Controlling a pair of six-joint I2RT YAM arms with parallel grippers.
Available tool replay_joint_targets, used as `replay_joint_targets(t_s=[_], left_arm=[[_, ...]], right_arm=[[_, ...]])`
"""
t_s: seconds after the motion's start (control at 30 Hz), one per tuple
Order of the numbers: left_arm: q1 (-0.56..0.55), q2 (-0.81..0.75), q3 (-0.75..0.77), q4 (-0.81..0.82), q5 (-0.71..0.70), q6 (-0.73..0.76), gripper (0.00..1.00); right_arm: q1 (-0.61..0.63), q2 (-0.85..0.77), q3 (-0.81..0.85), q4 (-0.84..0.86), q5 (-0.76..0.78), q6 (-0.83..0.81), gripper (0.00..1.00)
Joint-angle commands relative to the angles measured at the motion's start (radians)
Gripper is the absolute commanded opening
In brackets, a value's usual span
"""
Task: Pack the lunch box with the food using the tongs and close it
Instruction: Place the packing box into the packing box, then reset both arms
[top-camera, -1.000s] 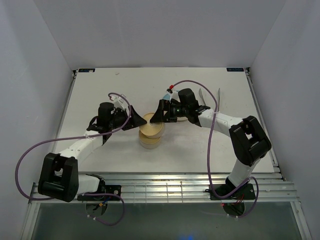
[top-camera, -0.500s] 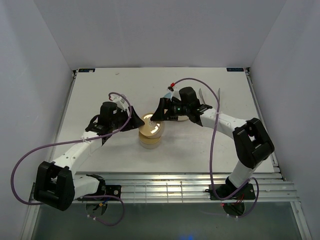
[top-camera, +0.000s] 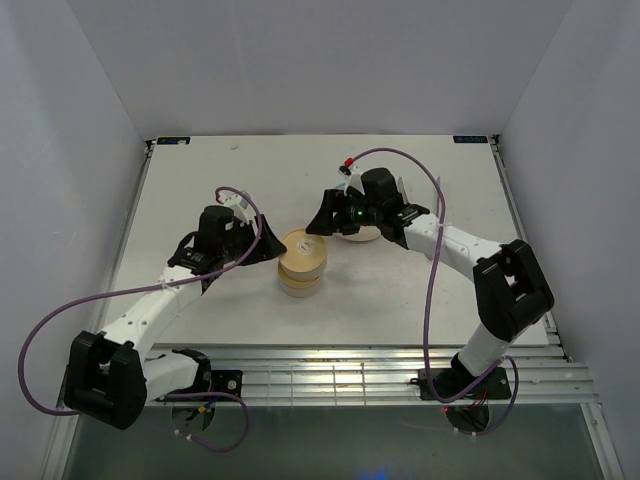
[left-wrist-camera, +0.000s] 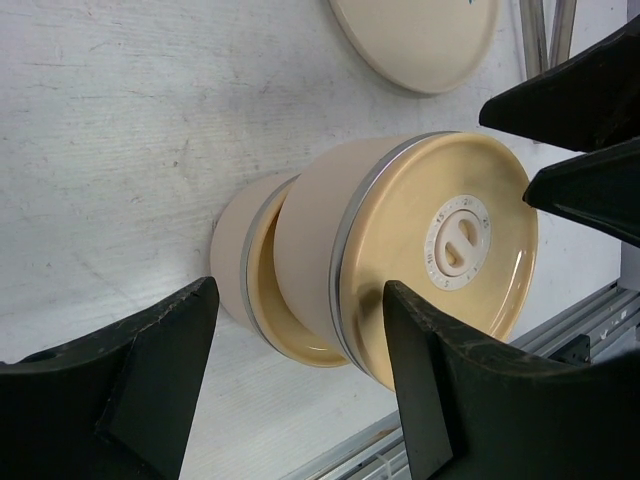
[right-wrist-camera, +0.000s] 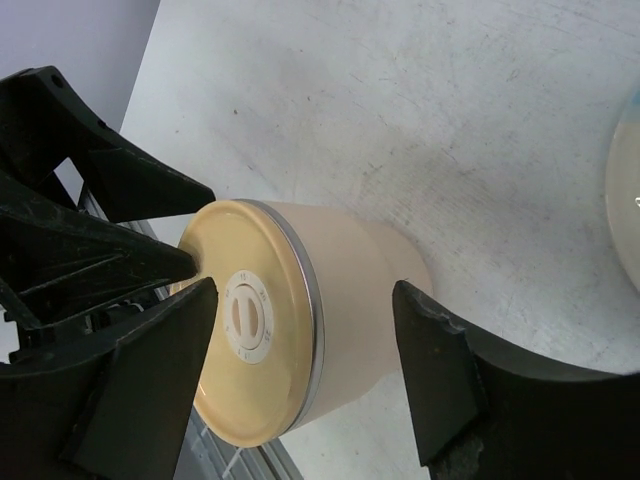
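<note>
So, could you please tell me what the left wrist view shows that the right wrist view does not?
Only the left wrist view shows the tongs beside the plate, the upper tier of the lunch box sitting off-centre on the lower one, and the right gripper seen from the front. Only the right wrist view shows the left gripper from the front, jaws apart. Both show the lidded lunch box standing on the table and at least the plate's rim.

Small marks were printed around the white dial on the lunch box lid, too tiny to be read. No other text was made out.
</note>
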Motion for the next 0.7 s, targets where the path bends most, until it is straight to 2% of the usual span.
replay_joint_targets(t_s=[0.0,0.13,0.17,0.27,0.67], left_arm=[[-0.004,-0.058,0.021,-0.004,-0.006,0.005,0.77],[-0.004,-0.063,0.047,-0.026,-0.024,0.001,0.77],[-0.004,-0.063,0.056,-0.032,-0.043,0.001,0.77],[-0.004,-0.070,0.049,-0.038,-0.064,-0.004,0.78],[-0.004,-0.107,0.041,-0.026,-0.060,-0.011,0.80]], right_arm=[[-0.002,-0.050,0.012,0.006,-0.001,-0.031,0.75],[0.004,-0.070,-0.037,0.051,-0.024,-0.019,0.61],[0.009,-0.073,-0.054,0.057,-0.031,-0.013,0.54],[0.024,-0.089,-0.080,0.075,-0.033,-0.005,0.47],[0.047,-0.096,-0.114,0.107,-0.031,0.019,0.44]])
